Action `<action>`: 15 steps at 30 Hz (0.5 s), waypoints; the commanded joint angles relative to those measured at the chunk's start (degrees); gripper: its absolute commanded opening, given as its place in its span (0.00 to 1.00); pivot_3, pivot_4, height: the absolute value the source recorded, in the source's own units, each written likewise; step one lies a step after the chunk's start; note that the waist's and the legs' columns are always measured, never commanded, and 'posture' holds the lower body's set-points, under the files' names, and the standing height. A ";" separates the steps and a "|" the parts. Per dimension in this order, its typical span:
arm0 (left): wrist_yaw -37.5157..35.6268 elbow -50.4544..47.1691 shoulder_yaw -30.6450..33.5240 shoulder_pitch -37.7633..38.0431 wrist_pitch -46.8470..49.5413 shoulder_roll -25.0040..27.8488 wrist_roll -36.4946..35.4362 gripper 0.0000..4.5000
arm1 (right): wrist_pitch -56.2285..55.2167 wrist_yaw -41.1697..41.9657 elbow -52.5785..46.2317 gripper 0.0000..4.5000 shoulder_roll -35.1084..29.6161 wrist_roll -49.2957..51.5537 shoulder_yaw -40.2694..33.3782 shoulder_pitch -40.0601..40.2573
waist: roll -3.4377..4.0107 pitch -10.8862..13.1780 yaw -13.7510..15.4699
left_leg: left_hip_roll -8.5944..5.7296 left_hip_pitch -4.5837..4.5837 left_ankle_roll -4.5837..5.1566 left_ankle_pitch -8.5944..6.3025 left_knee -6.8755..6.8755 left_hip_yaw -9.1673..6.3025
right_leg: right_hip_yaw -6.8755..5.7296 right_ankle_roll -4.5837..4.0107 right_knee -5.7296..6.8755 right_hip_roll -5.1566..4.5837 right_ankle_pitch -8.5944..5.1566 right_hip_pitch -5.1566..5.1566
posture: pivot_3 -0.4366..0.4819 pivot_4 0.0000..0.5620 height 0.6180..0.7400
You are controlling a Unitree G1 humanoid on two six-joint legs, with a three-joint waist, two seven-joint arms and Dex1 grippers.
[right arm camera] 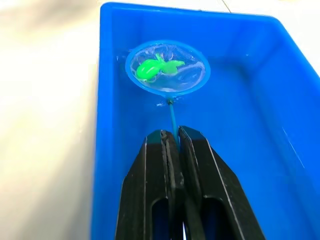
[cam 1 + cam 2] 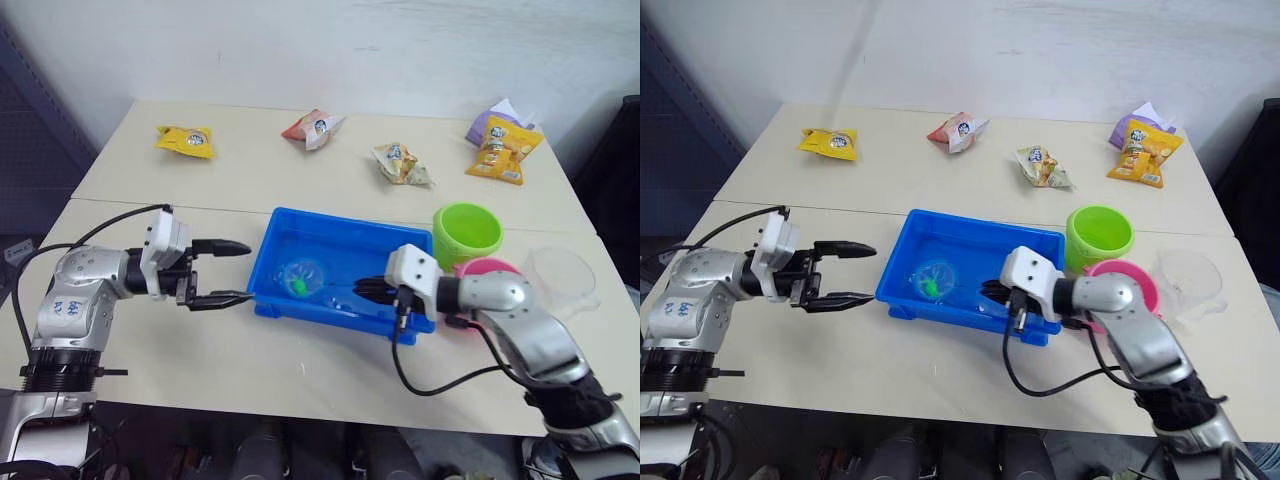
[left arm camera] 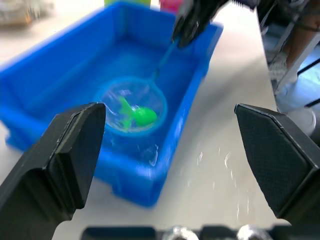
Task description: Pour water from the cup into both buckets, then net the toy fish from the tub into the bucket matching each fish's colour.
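A: Status of the right gripper [image 1: 172,142]?

B: Fingers pressed together on the thin handle of the net [image 1: 167,68], over the right part of the blue tub [image 2: 300,222]. The hoop lies inside the tub near its left end, with one green toy fish [image 1: 152,67] in the mesh.

A: Status of the left gripper [image 2: 232,272]?

B: Fingers spread wide, holding nothing. It hovers above the table [image 2: 280,350], just beside the tub's left wall, apart from it.

A: Location of the buckets?

B: Green bucket [image 2: 467,233] stands upright just to the right of the tub's right rear corner. Pink bucket [image 2: 490,268] stands in front of it, partly hidden by the right arm. The clear cup [image 2: 562,279] sits on the table to the right of the pink bucket.

A: Other items?

B: Five snack packets [image 2: 186,141] lie along the table's far side, well apart from the tub.
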 commanded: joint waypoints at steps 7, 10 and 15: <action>2.42 -2.88 -0.93 -5.24 2.57 -4.84 -1.50 0.99 | -3.09 -1.86 -10.41 0.00 -3.96 5.52 -14.82 8.95 | 0.00 0.00 0.00 | 0.03 0.06 -0.03 0.02 -0.03 0.03 | 0.03 0.00 0.01 0.09 0.00 0.00 | 0.48 0.27 0.98; 2.69 -1.84 -1.77 -6.57 2.86 -6.34 -1.15 0.99 | -7.03 -2.05 -11.13 0.00 -5.56 5.00 -19.54 12.12 | 0.00 0.00 0.06 | -0.01 0.06 -0.03 0.01 -0.03 0.05 | 0.04 0.00 -0.01 0.07 0.00 0.02 | 0.48 0.27 0.98; 2.84 0.15 -2.64 -9.18 3.07 -9.07 -1.20 0.99 | -8.50 -2.65 -10.51 0.00 -8.13 6.64 -29.41 15.73 | -0.02 0.01 0.25 | -0.02 0.06 -0.02 0.02 -0.01 0.04 | 0.03 0.01 -0.03 0.07 0.00 0.03 | 0.48 0.27 0.98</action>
